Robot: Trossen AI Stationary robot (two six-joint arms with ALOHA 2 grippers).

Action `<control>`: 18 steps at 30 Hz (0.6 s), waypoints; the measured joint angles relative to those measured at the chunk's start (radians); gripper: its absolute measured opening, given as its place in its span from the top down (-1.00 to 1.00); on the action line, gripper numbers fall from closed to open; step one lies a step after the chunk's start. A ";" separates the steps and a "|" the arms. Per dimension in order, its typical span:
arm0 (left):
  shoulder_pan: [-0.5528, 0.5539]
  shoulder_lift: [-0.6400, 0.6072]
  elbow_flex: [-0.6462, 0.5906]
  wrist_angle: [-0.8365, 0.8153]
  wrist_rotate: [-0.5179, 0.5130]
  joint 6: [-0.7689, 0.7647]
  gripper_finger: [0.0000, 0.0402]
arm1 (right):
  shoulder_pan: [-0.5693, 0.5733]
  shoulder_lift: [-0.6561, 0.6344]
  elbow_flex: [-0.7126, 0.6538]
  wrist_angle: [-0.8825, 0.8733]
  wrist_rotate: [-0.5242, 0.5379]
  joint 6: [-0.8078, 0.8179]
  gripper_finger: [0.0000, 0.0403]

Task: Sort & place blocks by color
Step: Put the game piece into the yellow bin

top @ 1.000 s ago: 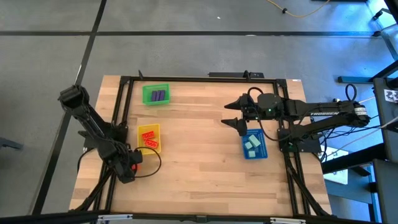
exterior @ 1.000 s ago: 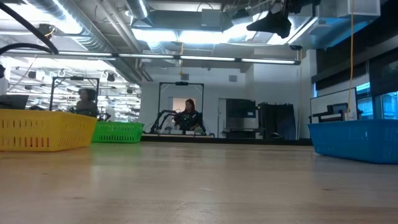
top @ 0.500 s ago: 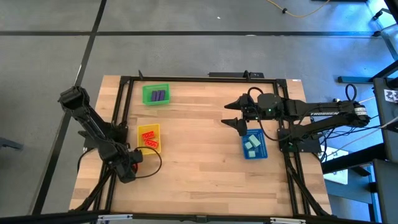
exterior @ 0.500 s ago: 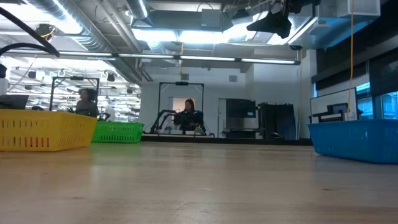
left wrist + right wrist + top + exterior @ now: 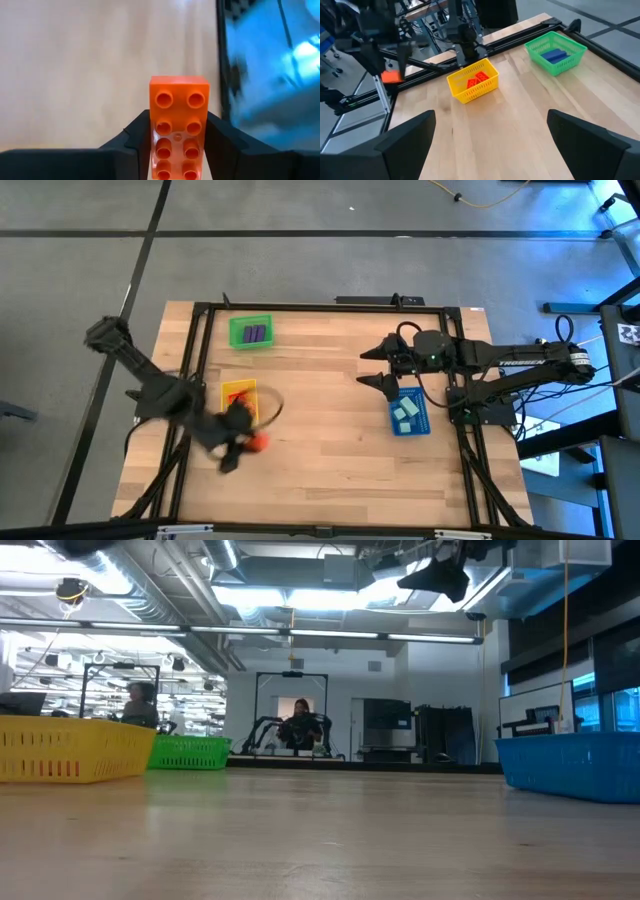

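The left gripper [image 5: 177,150] pinched an orange-red brick [image 5: 178,125] between its jaws, above the table [image 5: 330,440] just near of the yellow tray [image 5: 240,395]. The right gripper [image 5: 375,365] hung with jaws spread, just left of the blue tray [image 5: 408,412].

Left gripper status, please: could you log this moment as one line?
left gripper: shut on orange brick | near yellow tray | right gripper: open, waiting

left end effector [image 5: 178,145]: clamped, apparently raised | right end effector [image 5: 490,145]: fingers spread, hovering
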 joint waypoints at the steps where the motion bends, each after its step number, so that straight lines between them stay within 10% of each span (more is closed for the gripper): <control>1: 0.058 0.006 0.023 0.020 -0.012 0.079 0.36 | 0.000 0.000 0.000 0.003 -0.009 0.000 -0.91; 8: 0.462 0.009 0.051 0.332 0.064 0.529 0.36 | 0.000 0.000 0.000 0.021 -0.038 0.003 -0.91; 18: 0.730 0.009 0.049 0.631 0.237 0.643 0.36 | 0.000 0.000 0.000 0.194 -0.036 -0.108 -0.91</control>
